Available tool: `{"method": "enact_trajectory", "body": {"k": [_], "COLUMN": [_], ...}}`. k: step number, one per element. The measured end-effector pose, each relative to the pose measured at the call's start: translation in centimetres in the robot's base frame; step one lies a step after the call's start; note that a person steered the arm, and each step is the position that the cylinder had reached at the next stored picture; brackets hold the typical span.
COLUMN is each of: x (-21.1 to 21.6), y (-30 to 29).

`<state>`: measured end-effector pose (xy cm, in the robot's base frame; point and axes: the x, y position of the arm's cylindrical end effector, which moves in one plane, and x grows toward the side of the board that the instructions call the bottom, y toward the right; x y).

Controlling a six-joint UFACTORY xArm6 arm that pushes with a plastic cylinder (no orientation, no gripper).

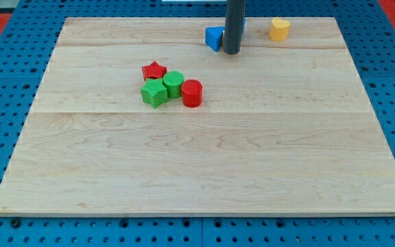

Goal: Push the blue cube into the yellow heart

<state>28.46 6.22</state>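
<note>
Wood board [204, 165] offers a smooth slide for light, rigid blocks. The rod's tip [232, 51], holding nothing, sits touching the blue triangular prism [214, 38] on its right, at the view's top. Pushing should come from the cube's left face, toward the yellow heart [279, 29]. A red star [154, 70], green star [154, 92], green cylinder [173, 84] and red cylinder [192, 92] cluster well apart.

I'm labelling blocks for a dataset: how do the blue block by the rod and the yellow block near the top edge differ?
Colour: the blue block is blue, the yellow block yellow.
Visibility: the blue block is partly hidden behind the rod, with my tip in front of it; the yellow block shows whole and stands apart.
Position: the blue block sits to the view's left of the yellow block.
Both rest on the wooden board near its top edge.
</note>
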Motion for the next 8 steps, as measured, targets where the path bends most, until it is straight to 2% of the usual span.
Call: {"method": "enact_trajectory", "body": {"k": [1, 2, 3, 5, 6, 8], "x": [3.1, 1.3, -0.7, -2.1, -1.7, -5.6], "y": [-2.5, -7.0, -7.4, -0.2, -3.8, -5.6]}}
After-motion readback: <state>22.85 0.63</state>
